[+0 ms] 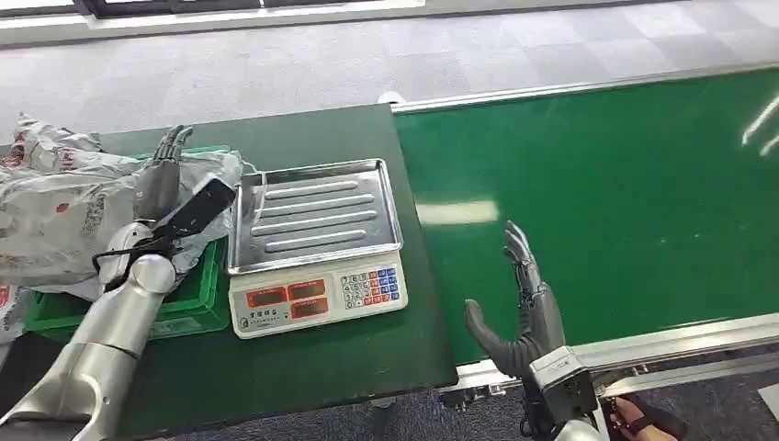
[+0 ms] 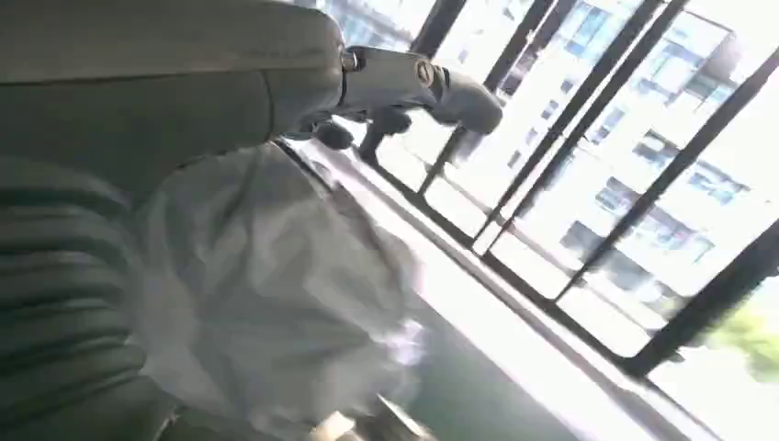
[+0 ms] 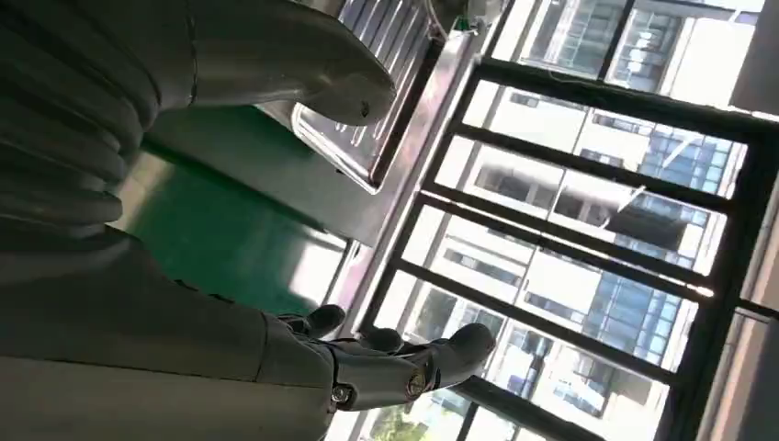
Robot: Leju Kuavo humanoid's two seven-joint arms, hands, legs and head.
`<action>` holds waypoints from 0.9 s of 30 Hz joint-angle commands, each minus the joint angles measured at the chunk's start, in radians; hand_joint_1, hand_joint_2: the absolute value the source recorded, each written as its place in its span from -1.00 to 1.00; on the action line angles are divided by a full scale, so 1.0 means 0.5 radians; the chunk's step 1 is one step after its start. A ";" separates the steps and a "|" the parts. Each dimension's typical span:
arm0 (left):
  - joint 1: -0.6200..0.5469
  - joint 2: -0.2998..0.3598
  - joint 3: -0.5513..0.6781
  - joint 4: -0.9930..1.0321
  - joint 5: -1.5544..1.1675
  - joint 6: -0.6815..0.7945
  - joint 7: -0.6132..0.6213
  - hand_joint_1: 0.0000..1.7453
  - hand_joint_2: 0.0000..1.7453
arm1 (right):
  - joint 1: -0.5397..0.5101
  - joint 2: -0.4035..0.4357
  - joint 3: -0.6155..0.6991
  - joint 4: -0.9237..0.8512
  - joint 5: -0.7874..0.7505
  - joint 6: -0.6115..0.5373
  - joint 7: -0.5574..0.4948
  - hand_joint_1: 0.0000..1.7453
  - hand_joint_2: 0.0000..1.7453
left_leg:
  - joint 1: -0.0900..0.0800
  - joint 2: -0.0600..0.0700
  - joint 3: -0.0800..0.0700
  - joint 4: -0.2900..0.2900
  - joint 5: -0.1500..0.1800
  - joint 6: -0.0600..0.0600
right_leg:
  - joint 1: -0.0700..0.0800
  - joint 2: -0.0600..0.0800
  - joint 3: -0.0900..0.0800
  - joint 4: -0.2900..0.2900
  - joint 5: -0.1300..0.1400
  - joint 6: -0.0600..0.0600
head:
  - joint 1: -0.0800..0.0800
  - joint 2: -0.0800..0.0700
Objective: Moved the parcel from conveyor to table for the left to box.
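Scale (image 1: 315, 243) with its ribbed steel tray sits in the middle of the dark table (image 1: 367, 358), and everything else is placed from it. To its left, the green box (image 1: 197, 308) holds crumpled grey-white parcels. The left hand (image 1: 165, 170) moves upright in front of the topmost parcel (image 1: 83, 207) there, fingers pointing up; whether they clamp it I cannot tell. To the scale's right lies the green conveyor (image 1: 625, 202), above which the right hand (image 1: 524, 308) hovers, fingers apart and holding nothing.
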 commanded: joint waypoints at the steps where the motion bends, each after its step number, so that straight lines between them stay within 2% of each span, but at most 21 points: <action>1: 0.735 -0.157 -0.165 -1.379 0.718 -0.008 -0.233 -1.00 -1.00 | 0.063 -0.022 0.030 0.020 0.036 -0.081 0.008 -1.00 1.00 | -0.001 -0.001 0.007 -0.007 -0.002 0.005 | 0.000 0.005 0.007 -0.008 -0.001 -0.001 | -0.001 0.000; 3: 0.859 -0.222 -0.186 -1.589 0.767 0.160 -0.393 -1.00 -1.00 | 0.104 -0.008 0.005 -0.028 -0.002 -0.094 0.009 -1.00 1.00 | 0.000 0.000 0.009 -0.007 -0.005 0.005 | 0.000 0.006 0.007 -0.008 -0.003 0.000 | 0.000 0.000; 6: 1.014 -0.283 -0.219 -1.866 0.846 0.301 -0.476 -1.00 -1.00 | 0.145 -0.033 -0.014 -0.078 -0.095 -0.056 0.004 -1.00 1.00 | 0.000 -0.002 0.003 -0.002 -0.009 0.005 | 0.000 0.003 0.002 -0.004 -0.007 0.002 | 0.001 0.000; 8: 1.026 -0.211 -0.264 -1.961 1.023 0.196 -0.434 -1.00 -1.00 | 0.096 -0.045 -0.023 -0.061 -0.160 0.022 -0.011 -1.00 1.00 | 0.000 -0.002 0.002 -0.001 -0.010 0.006 | 0.001 0.003 0.001 -0.003 -0.008 0.003 | -0.001 0.000; 9: 1.036 -0.212 -0.254 -1.983 1.085 0.151 -0.441 -1.00 -1.00 | 0.086 -0.036 -0.035 -0.061 -0.165 0.034 -0.011 -1.00 -1.00 | 0.001 0.000 0.002 0.000 -0.011 0.005 | 0.001 0.006 0.001 -0.003 -0.008 0.002 | 0.000 0.000; 11: 1.113 -0.248 -0.215 -2.084 1.218 0.136 -0.568 -1.00 -1.00 | 0.062 -0.016 -0.066 -0.082 -0.209 0.069 -0.024 -1.00 -1.00 | 0.000 0.002 0.001 0.000 -0.011 0.005 | 0.001 0.006 -0.001 -0.003 -0.008 0.003 | 0.001 0.000; 14: 1.257 -0.292 -0.184 -2.184 1.609 0.004 -0.605 -1.00 -1.00 | 0.077 0.005 -0.121 -0.112 -0.271 0.112 -0.037 -1.00 -1.00 | 0.000 0.007 0.003 -0.005 -0.012 0.007 | 0.001 0.014 0.006 -0.007 -0.007 0.002 | 0.000 0.000; 15: 1.272 -0.295 -0.182 -2.187 1.514 0.057 -0.660 -1.00 -1.00 | 0.064 0.011 -0.136 -0.115 -0.284 0.126 -0.046 -1.00 -1.00 | 0.000 0.003 -0.010 -0.004 -0.011 0.007 | 0.000 0.010 0.005 -0.006 -0.007 0.002 | 0.000 0.000; 16: 1.265 -0.263 -0.213 -2.179 1.460 0.041 -0.679 -1.00 -1.00 | 0.036 0.003 -0.147 -0.115 -0.274 0.131 -0.046 -1.00 -1.00 | 0.000 0.004 -0.009 -0.005 -0.014 0.007 | 0.000 0.009 0.006 -0.006 -0.009 0.004 | -0.001 0.000; 19: 1.236 -0.218 -0.243 -2.111 1.520 -0.148 -0.581 -1.00 -1.00 | 0.016 0.030 -0.272 -0.206 -0.309 0.123 -0.068 -1.00 -1.00 | 0.000 0.002 -0.014 -0.001 -0.014 0.005 | 0.000 0.004 0.003 -0.002 -0.011 0.004 | 0.000 0.000; 20: 1.233 -0.207 -0.248 -2.088 1.498 -0.179 -0.583 -1.00 -1.00 | 0.031 0.026 -0.305 -0.245 -0.329 0.128 -0.075 -1.00 -1.00 | 0.000 0.000 -0.010 -0.005 -0.013 0.008 | 0.000 0.007 0.007 -0.007 -0.010 0.003 | 0.000 0.000; 21: 1.235 -0.206 -0.241 -2.056 1.500 -0.210 -0.582 -1.00 -1.00 | 0.057 0.025 -0.340 -0.275 -0.368 0.139 -0.077 -1.00 -1.00 | -0.001 -0.005 -0.010 -0.002 -0.012 0.006 | -0.001 -0.002 0.002 -0.002 -0.012 0.005 | 0.000 0.000; 23: 1.228 -0.215 -0.237 -1.996 1.393 -0.236 -0.604 -1.00 -1.00 | 0.121 0.025 -0.381 -0.275 -0.409 0.180 -0.067 -1.00 -1.00 | -0.001 -0.009 0.007 -0.006 -0.011 0.008 | -0.001 -0.003 0.010 -0.006 -0.012 0.004 | 0.000 0.000; 27: 1.220 -0.266 -0.227 -1.965 1.351 -0.249 -0.602 -1.00 -1.00 | 0.198 0.030 -0.374 -0.231 -0.404 0.211 -0.148 -1.00 -1.00 | -0.001 -0.010 0.009 -0.004 -0.011 0.007 | -0.001 -0.006 0.012 -0.005 -0.012 0.004 | 0.000 0.000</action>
